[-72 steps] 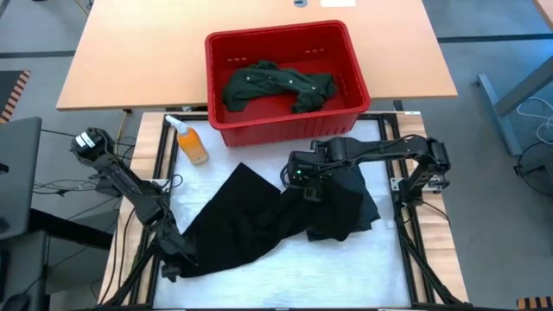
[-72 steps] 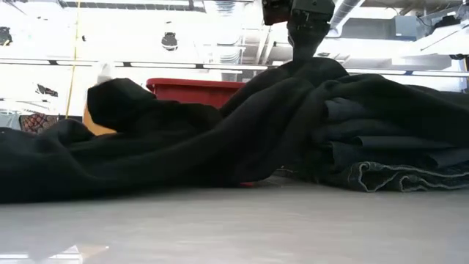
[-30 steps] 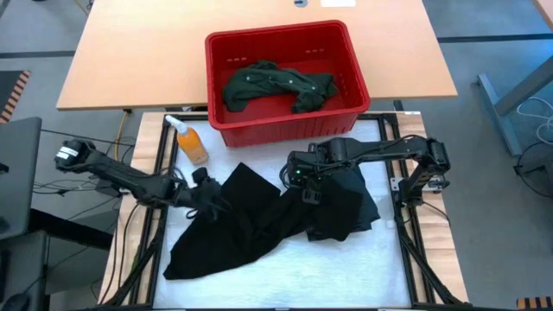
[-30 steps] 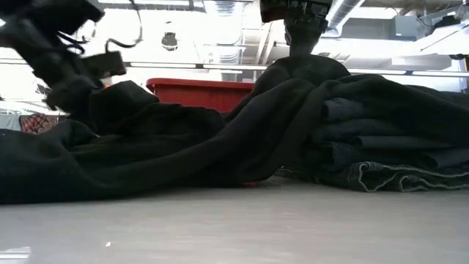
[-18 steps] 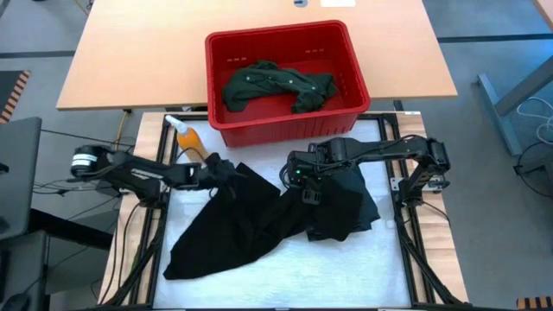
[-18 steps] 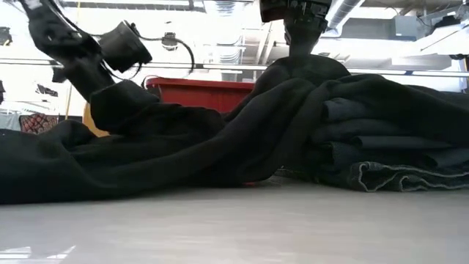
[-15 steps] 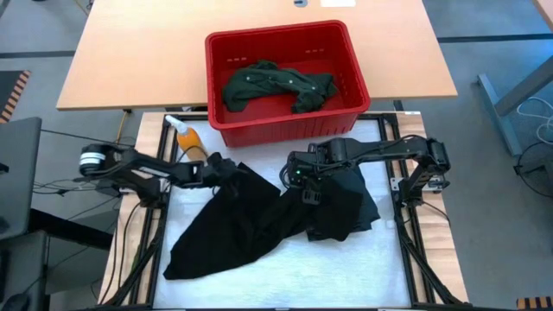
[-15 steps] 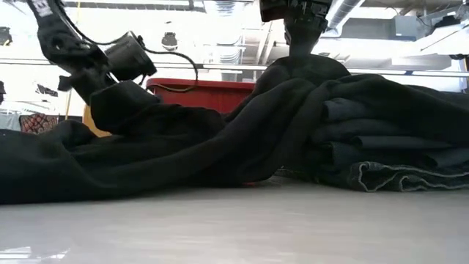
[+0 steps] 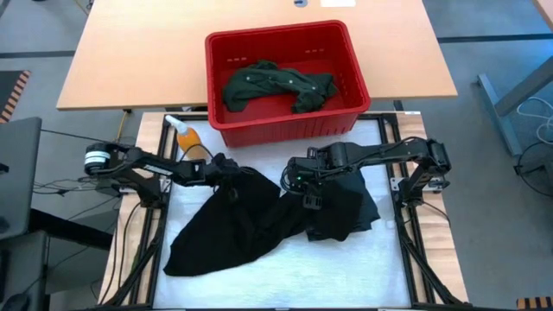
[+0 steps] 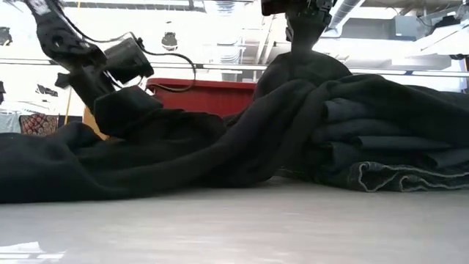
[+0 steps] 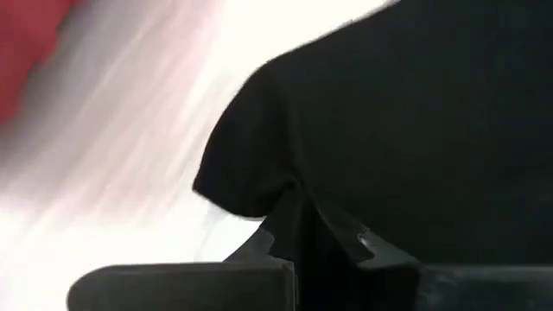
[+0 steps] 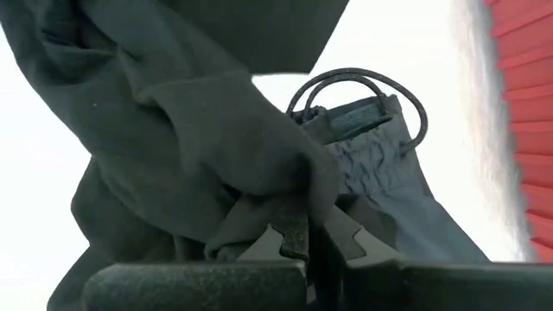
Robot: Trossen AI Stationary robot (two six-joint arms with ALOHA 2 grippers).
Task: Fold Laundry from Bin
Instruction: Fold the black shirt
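While the green shirt (image 9: pixel 278 85) waits in the red bin (image 9: pixel 285 125) at upper centre, both grippers, left (image 9: pixel 232 175) and right (image 9: pixel 304 184), are pinched onto the black garment (image 9: pixel 238 225) mid-frame, apparently spreading it; next comes pulling it taut.

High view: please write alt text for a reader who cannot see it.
Both grippers, left and right, pinch a black garment spread on the table. Behind it, a red bin holds a green shirt.
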